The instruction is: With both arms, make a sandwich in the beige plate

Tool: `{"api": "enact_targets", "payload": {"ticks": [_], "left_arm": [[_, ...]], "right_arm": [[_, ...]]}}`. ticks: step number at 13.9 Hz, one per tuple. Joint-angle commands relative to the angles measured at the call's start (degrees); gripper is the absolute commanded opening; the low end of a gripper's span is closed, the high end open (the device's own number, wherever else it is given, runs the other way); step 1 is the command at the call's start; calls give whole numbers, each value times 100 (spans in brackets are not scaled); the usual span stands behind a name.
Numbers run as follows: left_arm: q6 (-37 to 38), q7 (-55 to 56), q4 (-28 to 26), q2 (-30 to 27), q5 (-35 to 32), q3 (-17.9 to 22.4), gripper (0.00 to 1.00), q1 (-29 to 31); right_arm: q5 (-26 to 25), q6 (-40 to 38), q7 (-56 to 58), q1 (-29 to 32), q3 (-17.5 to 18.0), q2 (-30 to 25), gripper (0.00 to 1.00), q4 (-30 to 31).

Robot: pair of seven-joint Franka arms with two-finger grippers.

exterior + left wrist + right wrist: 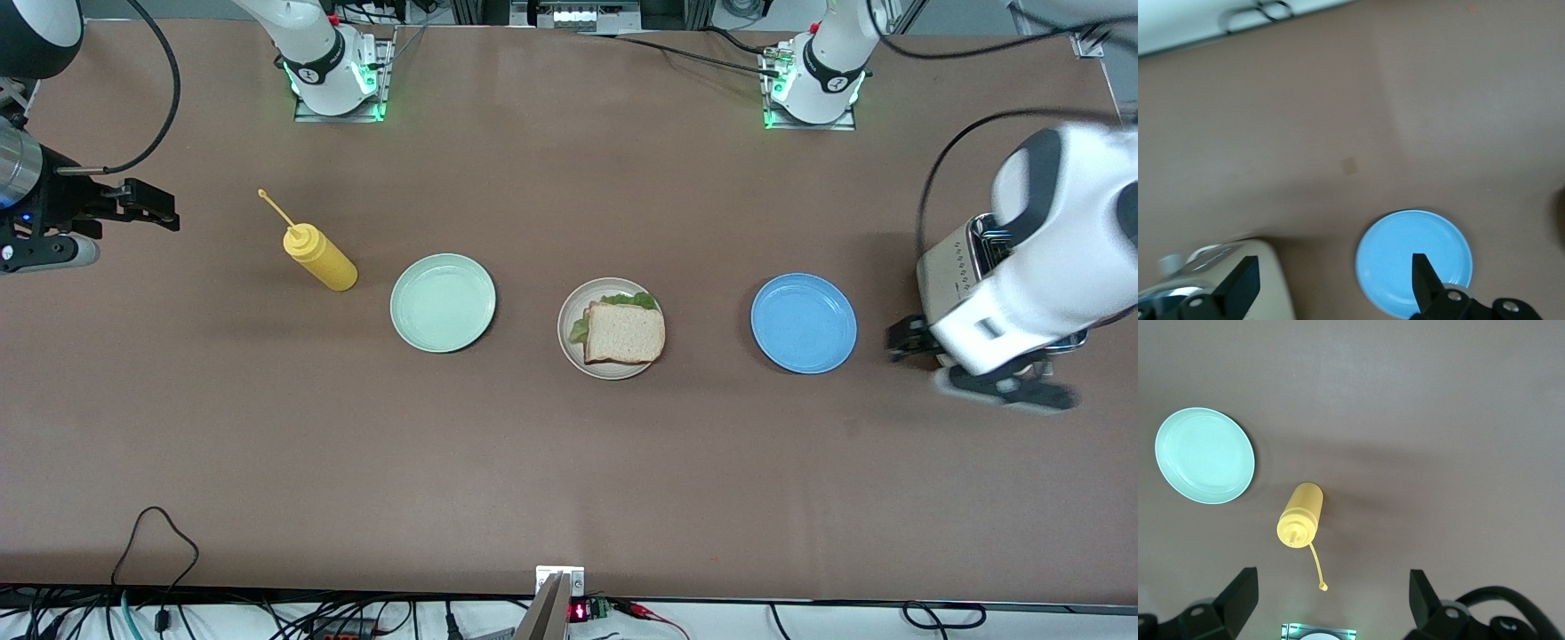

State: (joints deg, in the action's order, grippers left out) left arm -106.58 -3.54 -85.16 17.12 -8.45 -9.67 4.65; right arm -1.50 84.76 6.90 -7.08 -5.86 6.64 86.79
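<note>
A square, crusty sandwich [623,332] with crinkled lettuce fills the round beige plate [569,331] at frame centre; the left gripper [1331,280] and right gripper [1331,597], jaws spread, hang over the toaster and bare table respectively.

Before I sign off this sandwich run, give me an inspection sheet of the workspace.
Surface: brown table, no spills seen.
Job's things: sandwich assembled on the beige plate, lettuce showing at its edge.
Clutter: mint-green plate, blue plate, yellow squeeze bottle standing upright, toaster at the left arm's end.
Grippers: left tool open over the toaster and blue plate; right tool open at the right arm's end, holding nothing.
Cables: loose black loop at the near edge.
Surroundings: cables and equipment beyond the table edges.
</note>
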Motion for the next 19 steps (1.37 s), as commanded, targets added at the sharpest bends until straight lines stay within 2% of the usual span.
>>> {"api": "enact_targets", "payload": {"ticks": [1, 3, 4, 6, 9, 10, 14, 19], "left_arm": [[548, 125, -132, -752, 79, 288, 100, -104], [786, 161, -210, -1164, 849, 745, 100, -105], [1075, 161, -237, -1289, 1080, 773, 100, -44], [1210, 266, -499, -1569, 1109, 756, 100, -43], [745, 310, -1553, -2184, 1065, 721, 100, -43], [770, 310, -1652, -2230, 1056, 720, 100, -43], [1200, 442, -1617, -2335, 1038, 668, 100, -43], [1323, 433, -1626, -2353, 1030, 685, 100, -26]], "right_arm": [[-122, 5, -336, -214, 33, -5, 100, -40], [-122, -3, -549, -329, 33, -40, 100, -13], [-122, -3, -549, -329, 24, -40, 100, -13], [-114, -21, -549, -303, -2, -58, 100, 4], [-114, 163, -549, -286, -3, -312, 100, 390], [-114, 172, -506, -259, -11, -313, 100, 374], [-114, 172, -462, -233, -29, -286, 100, 347], [-114, 181, -462, -233, -29, -277, 100, 347]]}}
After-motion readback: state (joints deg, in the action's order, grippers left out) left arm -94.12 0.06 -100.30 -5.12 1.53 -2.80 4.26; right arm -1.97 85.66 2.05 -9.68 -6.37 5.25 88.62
